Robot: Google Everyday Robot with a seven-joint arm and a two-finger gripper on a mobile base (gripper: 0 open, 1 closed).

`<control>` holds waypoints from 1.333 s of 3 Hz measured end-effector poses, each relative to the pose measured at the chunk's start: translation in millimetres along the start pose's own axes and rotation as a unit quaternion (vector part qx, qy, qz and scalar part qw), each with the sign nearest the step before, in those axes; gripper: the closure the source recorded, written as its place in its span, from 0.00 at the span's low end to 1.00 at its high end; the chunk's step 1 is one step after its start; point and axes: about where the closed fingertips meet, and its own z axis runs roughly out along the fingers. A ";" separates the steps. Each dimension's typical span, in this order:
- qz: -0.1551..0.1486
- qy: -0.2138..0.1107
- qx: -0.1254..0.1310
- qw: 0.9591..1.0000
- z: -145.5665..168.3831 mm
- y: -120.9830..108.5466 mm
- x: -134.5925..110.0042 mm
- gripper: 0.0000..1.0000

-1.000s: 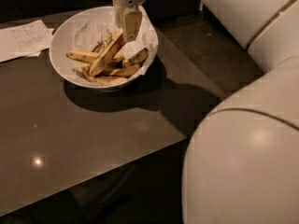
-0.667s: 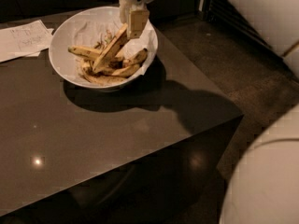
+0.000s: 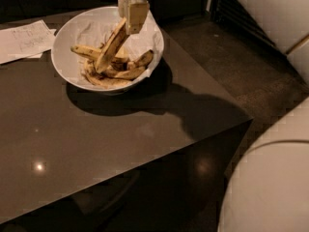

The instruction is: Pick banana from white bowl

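Gripper [image 3: 132,17] sits over the rear of the bowl [image 3: 72,27], clamped on the upper end of the banana [image 3: 111,46]. Banana is tilted steeply, its lower end among the other bananas [image 3: 126,73] in the bowl. Bowl stands on the bench [image 3: 120,139] beside the paper [image 3: 23,40].

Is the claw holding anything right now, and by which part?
The claw, above the white bowl, grips the banana by its upper end; the lower end sits among the other bananas.

Dark glossy table [image 3: 120,144], light glints on top; dim speckled floor [image 3: 251,71] beside
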 end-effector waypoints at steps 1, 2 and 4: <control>0.003 0.000 0.008 1.000 -13.5 -8.7 -6.9 1.00; -0.005 -0.003 0.022 1.000 -31.6 -17.6 -18.4 1.00; -0.008 0.009 0.045 0.999 -46.3 -18.4 -22.0 1.00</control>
